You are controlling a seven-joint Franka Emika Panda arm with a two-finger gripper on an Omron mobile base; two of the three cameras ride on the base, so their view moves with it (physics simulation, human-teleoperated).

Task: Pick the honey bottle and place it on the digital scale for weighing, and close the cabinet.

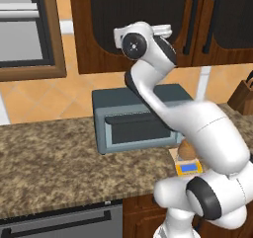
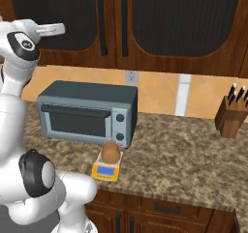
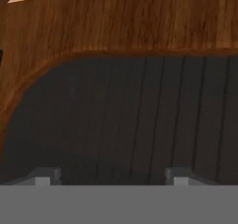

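A grey toaster oven (image 2: 87, 112) sits at the back of a speckled granite counter (image 2: 184, 150), its dark glass door shut and two knobs stacked on its right side. At 3 o'clock of the oven, well apart, a wooden knife block (image 2: 231, 115) holds dark-handled knives. A white wall outlet (image 2: 131, 77) is set in the orange tiled backsplash (image 2: 160, 89) at 2 o'clock of the oven. Wooden lower cabinets (image 2: 164, 212) run beneath the counter. A wood-framed window (image 1: 27, 29) hangs at 10 o'clock, and a dark appliance front with a bar handle (image 1: 64, 222) sits below the counter's edge.

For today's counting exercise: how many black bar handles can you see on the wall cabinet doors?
2 in the right base view: left handle and right handle, side by side above the toaster oven. Others may be hidden.
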